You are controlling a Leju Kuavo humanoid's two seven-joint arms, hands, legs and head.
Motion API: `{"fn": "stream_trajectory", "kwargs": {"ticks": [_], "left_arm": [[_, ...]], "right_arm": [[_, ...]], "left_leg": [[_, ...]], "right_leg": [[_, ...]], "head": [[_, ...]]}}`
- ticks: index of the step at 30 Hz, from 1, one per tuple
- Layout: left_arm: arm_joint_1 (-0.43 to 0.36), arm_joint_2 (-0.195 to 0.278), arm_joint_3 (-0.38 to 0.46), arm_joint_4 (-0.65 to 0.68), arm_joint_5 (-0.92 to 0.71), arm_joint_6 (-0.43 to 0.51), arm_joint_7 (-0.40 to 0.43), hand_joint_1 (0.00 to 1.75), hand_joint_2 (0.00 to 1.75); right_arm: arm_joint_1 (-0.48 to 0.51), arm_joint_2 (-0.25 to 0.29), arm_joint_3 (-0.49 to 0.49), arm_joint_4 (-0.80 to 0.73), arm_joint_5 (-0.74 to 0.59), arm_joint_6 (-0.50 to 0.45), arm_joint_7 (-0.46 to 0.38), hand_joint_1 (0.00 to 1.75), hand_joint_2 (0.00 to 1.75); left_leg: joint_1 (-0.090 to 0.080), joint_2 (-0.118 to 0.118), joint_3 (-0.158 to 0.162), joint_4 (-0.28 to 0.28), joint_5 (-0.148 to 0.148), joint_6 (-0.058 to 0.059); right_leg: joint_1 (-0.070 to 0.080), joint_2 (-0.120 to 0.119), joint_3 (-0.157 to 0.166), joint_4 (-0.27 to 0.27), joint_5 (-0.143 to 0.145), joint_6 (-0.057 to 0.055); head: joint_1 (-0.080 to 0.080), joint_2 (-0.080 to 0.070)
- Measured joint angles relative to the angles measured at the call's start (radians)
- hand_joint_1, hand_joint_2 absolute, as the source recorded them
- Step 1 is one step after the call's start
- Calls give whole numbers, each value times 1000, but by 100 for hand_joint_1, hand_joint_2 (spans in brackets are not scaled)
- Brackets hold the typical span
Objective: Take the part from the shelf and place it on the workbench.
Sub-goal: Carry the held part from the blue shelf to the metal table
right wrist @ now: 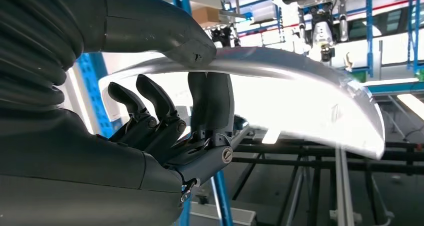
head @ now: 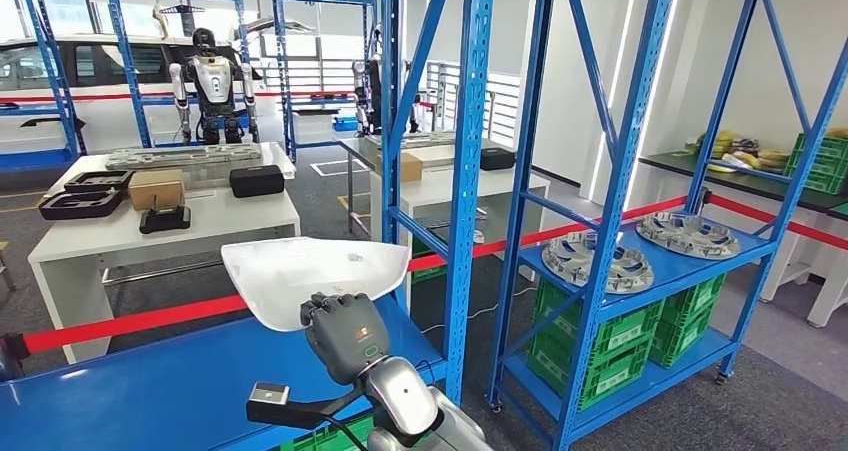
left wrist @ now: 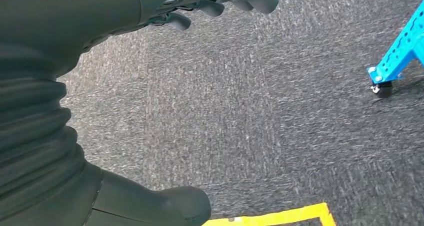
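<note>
Head view: right robot hand (head: 345, 333) raised in front of the body, gripping the near edge of the part (head: 315, 271), a thin, white, curved sheet-like panel. The part is held roughly flat, above the blue shelf board (head: 150, 391) at the lower left, beside the blue shelf upright (head: 465, 171); whether its underside touches the board cannot be told. Right wrist view: thumb (right wrist: 165, 28) pressed on one face of the part (right wrist: 300, 90), two fingers (right wrist: 212, 100) straight against the opposite face, the remaining fingers curled beneath and apart from it. The panel's surface is glossy and brightly lit. Left wrist view: left robot hand (left wrist: 215, 5) hangs over grey carpet (left wrist: 260, 116), fingers loosely curled with nothing between them, thumb (left wrist: 160, 206) well apart from them. A yellow floor line (left wrist: 280, 217) and a blue rack foot with a caster (left wrist: 387, 75) are near. Surroundings, head view: a red barrier tape (head: 130, 323) runs behind the shelf; beyond it a white table (head: 200, 221) carries black trays (head: 85, 193), a cardboard box (head: 157, 187) and a black case (head: 257, 180). A second blue rack (head: 640, 261) on the right carries two round silver parts (head: 640, 251) on its shelf and green crates (head: 610, 341) below. Another humanoid robot (head: 210, 86) stands in the background.
</note>
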Motion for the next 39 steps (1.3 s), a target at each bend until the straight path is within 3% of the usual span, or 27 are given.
{"fn": "stream_trajectory", "kwargs": {"ticks": [2, 3, 5, 7, 9, 11, 12, 13, 14, 16, 18, 21, 23, 24, 26, 27, 28, 29, 30, 32, 34, 37, 39], "left_arm": [[-1, -5, -2, 0, -1, 0, -2, 0, 175], [-2, -7, -2, 0, -1, 0, -3, 0, 175], [-3, -9, -3, 0, -1, 0, -7, 0, 175], [-3, -9, -3, 0, -1, -2, -11, 0, 175], [-3, -9, -3, 1, -1, -3, -12, 0, 175], [-3, -8, -3, 1, -1, -3, -12, 0, 175], [-3, -7, -3, 1, -1, -3, -12, 0, 175], [-3, -7, -3, 1, -2, -4, -11, 0, 175], [-3, -7, -3, 1, -2, -4, -11, 0, 175], [-4, -6, -3, 1, -2, -4, -9, 0, 175], [-6, -4, -3, 0, -3, -5, -8, 0, 175], [-8, -5, -4, 1, -3, -6, -3, 0, 175], [-9, -7, -4, 1, -3, -7, -1, 0, 175], [-9, -8, -4, 2, -3, -8, -1, 0, 175], [-9, -8, -4, 1, -3, -8, 0, 0, 175], [-9, -8, -4, 1, -2, -8, 1, 0, 175], [-9, -8, -4, 1, -1, -8, 1, 0, 175], [-8, -8, -4, 1, 0, -8, 1, 0, 175], [-8, -8, -4, 1, 1, -8, 1, 0, 175], [-8, -9, -4, 1, 3, -8, -2, 0, 175], [-8, -11, -4, 1, 6, -8, -8, 0, 175], [-7, -9, -4, 1, 12, -8, -14, 0, 175], [-6, -7, -4, 2, 18, -8, -14, 0, 175]], "right_arm": [[4, -10, -7, -8, -2, -6, -8, 159, 175], [5, -15, -10, -11, -2, -7, -13, 159, 175], [7, -26, -15, -15, -3, -7, -21, 159, 175], [8, -33, -17, -18, -4, -6, -26, 159, 175], [10, -36, -19, -21, -7, -6, -30, 159, 175], [14, -40, -20, -21, -10, -6, -32, 159, 175], [18, -42, -20, -21, -11, -6, -33, 159, 175], [22, -44, -21, -21, -12, -6, -33, 159, 175], [24, -47, -21, -21, -13, -6, -33, 159, 175], [25, -50, -21, -22, -14, -4, -33, 159, 175], [23, -53, -23, -25, -14, 0, -33, 159, 175], [20, -56, -26, -29, -14, 9, -33, 159, 175], [18, -58, -27, -29, -13, 12, -32, 159, 175], [17, -60, -27, -29, -13, 12, -31, 159, 175], [15, -61, -27, -29, -14, 15, -32, 159, 175], [15, -61, -27, -29, -15, 20, -33, 159, 175], [15, -61, -27, -29, -17, 26, -35, 159, 175], [14, -61, -27, -29, -19, 31, -35, 159, 175], [13, -61, -27, -29, -22, 34, -36, 159, 175], [6, -61, -28, -29, -26, 34, -36, 159, 175], [0, -62, -28, -29, -30, 26, -37, 159, 175], [-2, -63, -29, -28, -33, 14, -40, 159, 175], [-8, -61, -29, -28, -33, 15, -39, 159, 175]], "left_leg": [[-1, -1, -8, -1, 11, -7], [0, -1, -10, -2, 17, -13], [3, 0, -12, -8, 30, -27], [4, 0, -19, -4, 26, -39], [4, 1, -45, 59, -32, -47], [4, 1, -86, 189, -116, -56], [4, 2, -99, 243, -140, -60], [4, 2, -97, 268, -144, -62], [4, 2, -74, 252, -130, -63], [4, 4, 15, 129, -92, -61], [-1, 3, 88, 19, -81, -49], [-5, 1, 93, -5, -76, -23], [0, 3, 80, -9, -60, -5], [2, 4, 71, -11, -51, 2], [2, 5, 49, -10, -35, 8], [2, 5, 38, -9, -27, 8], [2, 4, 26, -8, -19, 7], [2, 4, 16, -7, -11, 6], [2, 3, 7, -6, -4, 4], [2, 2, -6, -5, 9, -4], [2, 1, -12, -7, 22, -16], [4, 1, -18, -12, 35, -37], [4, 1, -40, 33, -8, -45]], "right_leg": [[8, 2, 87, -140, 33, -15], [12, 2, 110, -180, 42, -21], [18, 2, 111, -196, 54, -27], [12, 0, 108, -210, 68, -36], [5, -2, 97, -222, 89, -46], [5, -2, 77, -222, 104, -51], [5, -3, 66, -220, 111, -51], [5, -3, 56, -218, 118, -49], [4, -3, 45, -214, 124, -47], [3, -4, 25, -204, 134, -41], [4, -4, 10, -195, 143, -31], [6, -4, 1, -194, 160, -14], [5, -1, -14, -169, 136, -1], [3, 0, -31, -130, 101, 5], [-2, 1, -74, -1, 13, 15], [-4, 1, -90, 59, -16, 18], [-6, 1, -91, 93, -24, 20], [-7, 1, -73, 88, -14, 19], [-7, 1, -35, 45, 8, 17], [-4, 2, 67, -101, 38, 7], [3, 3, 120, -190, 42, -4], [5, 2, 115, -207, 55, -19], [-1, -1, 105, -216, 73, -34]], "head": [[0, 0], [-1, 0], [0, 0], [1, 0], [-3, 0], [-6, 0], [-7, 0], [-7, 0], [-8, 0], [-8, 0], [-7, 0], [-6, 0], [-4, 0], [-3, 0], [-1, 0], [-1, 0], [-1, 0], [0, 0], [0, 0], [0, 0], [0, 0], [0, 0], [-3, 0]]}}
